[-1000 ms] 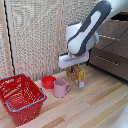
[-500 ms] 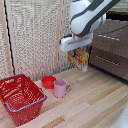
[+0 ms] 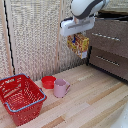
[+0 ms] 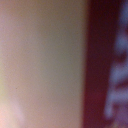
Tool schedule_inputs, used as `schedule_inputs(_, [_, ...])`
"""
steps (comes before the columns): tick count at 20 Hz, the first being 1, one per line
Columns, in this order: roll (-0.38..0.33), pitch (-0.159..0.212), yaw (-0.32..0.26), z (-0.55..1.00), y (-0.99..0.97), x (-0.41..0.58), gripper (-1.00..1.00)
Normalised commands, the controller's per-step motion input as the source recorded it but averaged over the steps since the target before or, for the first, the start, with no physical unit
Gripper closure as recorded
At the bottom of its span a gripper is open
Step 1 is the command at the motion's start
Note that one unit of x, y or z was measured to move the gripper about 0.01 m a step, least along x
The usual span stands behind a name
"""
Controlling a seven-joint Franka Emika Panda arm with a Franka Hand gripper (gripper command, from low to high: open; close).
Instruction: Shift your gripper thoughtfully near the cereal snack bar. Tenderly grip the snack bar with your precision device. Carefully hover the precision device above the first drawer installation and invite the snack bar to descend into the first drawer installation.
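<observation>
1. Count from my end: one arm (image 3: pixel 87 7), one gripper (image 3: pixel 76 35), one cereal snack bar (image 3: pixel 78 44), one pink mug (image 3: pixel 61 88), one red bowl (image 3: pixel 48 81), one red basket (image 3: pixel 20 98) with a blue rim.
2. Drawers: two fronts visible on the dark brown chest — the first drawer installation (image 3: pixel 107 36) on top, the lower drawer (image 3: pixel 108 62) under it. Each has one silver bar handle.
3. Gripper state: fingers closed on the top edge of the snack bar; the packet hangs below the white block, slightly tilted.
4. Snack bar location: in the air, well above the wooden floor (image 3: pixel 85 105), just beside the chest's near edge on the exterior view's left of it, roughly level with the top drawer front. Not touching the chest as far as I can tell.
5. I cannot tell whether the top drawer is pulled out — the arm covers that corner.
6. Wrist view: heavy blur, a pale band beside a dark red strip. Likely the packet up close, but I can't confirm.
7. Change vs half a second ago: gripper and bar sit higher and nearer the chest. A second ago the bar hung low, just to the exterior view's right of the mug.
8. Mug, bowl and basket have not shifted; mug still just beside the bowl, basket close by toward the exterior view's left.
</observation>
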Motion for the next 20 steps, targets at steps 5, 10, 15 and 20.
schedule_inputs(5, [0.165, 0.044, -0.144, 0.62, 0.00, 0.157, 1.00])
schedule_inputs(10, [0.159, 0.051, -0.136, 0.64, 0.00, 0.162, 1.00])
schedule_inputs(15, [0.135, 0.057, -0.128, 0.71, 0.00, 0.174, 1.00])
schedule_inputs(20, [0.091, 0.030, -0.126, 0.83, -0.06, 0.250, 1.00])
